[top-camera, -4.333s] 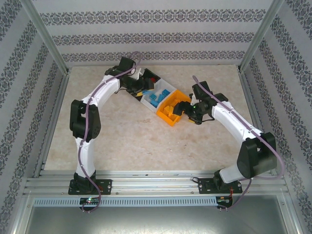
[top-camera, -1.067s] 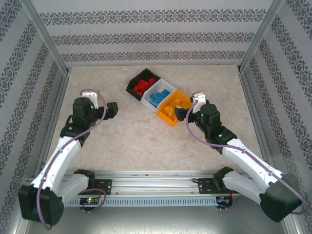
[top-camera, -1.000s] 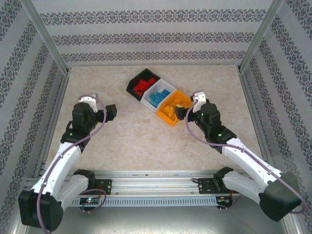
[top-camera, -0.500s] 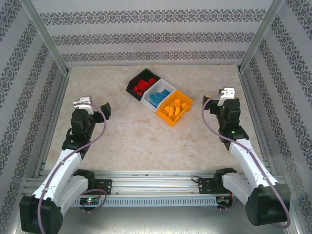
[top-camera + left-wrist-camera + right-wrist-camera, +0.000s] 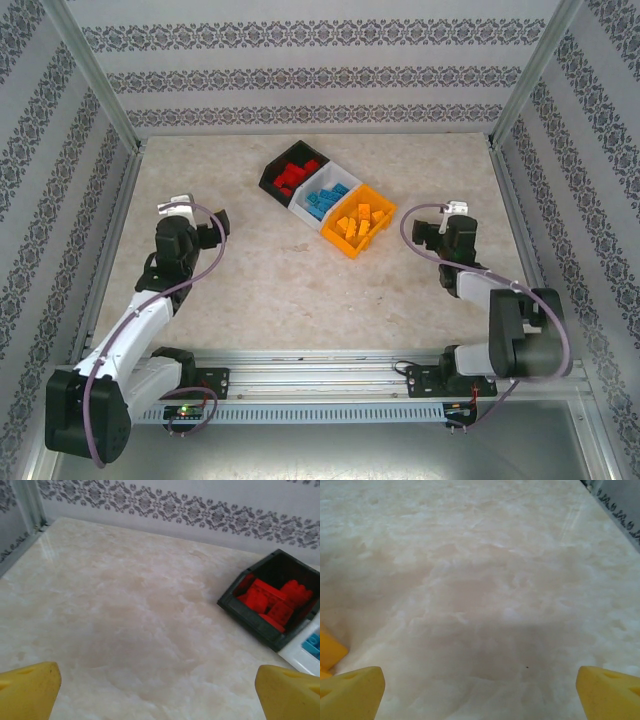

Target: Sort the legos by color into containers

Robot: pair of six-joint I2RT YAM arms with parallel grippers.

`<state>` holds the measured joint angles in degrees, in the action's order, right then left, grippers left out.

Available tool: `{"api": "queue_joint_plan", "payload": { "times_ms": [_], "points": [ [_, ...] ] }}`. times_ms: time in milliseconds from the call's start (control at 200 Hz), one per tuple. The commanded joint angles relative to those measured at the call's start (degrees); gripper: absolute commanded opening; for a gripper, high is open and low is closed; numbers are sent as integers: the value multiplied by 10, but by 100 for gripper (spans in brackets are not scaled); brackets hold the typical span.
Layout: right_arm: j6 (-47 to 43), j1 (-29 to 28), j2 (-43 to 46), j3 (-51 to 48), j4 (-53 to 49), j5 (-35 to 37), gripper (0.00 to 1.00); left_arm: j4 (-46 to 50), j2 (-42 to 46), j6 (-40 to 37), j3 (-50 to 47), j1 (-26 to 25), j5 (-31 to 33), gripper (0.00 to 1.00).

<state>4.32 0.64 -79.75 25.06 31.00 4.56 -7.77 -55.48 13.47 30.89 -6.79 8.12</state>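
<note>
Near rail (image 5: pixel 320 372): both arm bases are bolted here; the left base lies at 7 o'clock of the table centre, the right at 5 o'clock.
Left gripper (image 5: pixel 157 696): jaws spread wide with nothing between them; its yellow fingertips (image 5: pixel 27 687) sit at the lower corners of the left wrist view; from above it lies at 9 o'clock of the table centre, well apart from the bins.
Right gripper (image 5: pixel 480 695): jaws spread wide and empty; from above it lies at 3 o'clock of the table centre; it is near the orange bin (image 5: pixel 338 243) and not touching it.
Table (image 5: pixel 290 300): pale marbled top.
Containers: three bins are joined in one row at 12 o'clock of the table centre; the row runs slantwise from its 10 o'clock end to its 4 o'clock end.
Orange legos (image 5: pixel 360 220): inside the orange bin, at the nearest, 4 o'clock end.
Blue legos (image 5: pixel 325 198): inside the white bin (image 5: pixel 302 211), in the middle of the row.
Red legos (image 5: pixel 293 176): inside the black bin (image 5: pixel 268 181), at the farthest, 10 o'clock end; also seen at 3 o'clock in the left wrist view.
Walls (image 5: pixel 320 80): patterned paper in bands.
</note>
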Motion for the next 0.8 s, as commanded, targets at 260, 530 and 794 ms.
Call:
{"api": "queue_joint_plan", "payload": {
  "times_ms": [260,530,794],
  "points": [
    [-20,5,-66,-25,189,-76,98,-71,-69,-78,-9,23,91,100],
    [-17,9,-68,-26,192,-89,98,-111,-179,-86,-10,49,32,100],
    [-17,11,-67,-26,194,-91,98,-183,-270,-83,6,64,-11,100]
  ]
}}
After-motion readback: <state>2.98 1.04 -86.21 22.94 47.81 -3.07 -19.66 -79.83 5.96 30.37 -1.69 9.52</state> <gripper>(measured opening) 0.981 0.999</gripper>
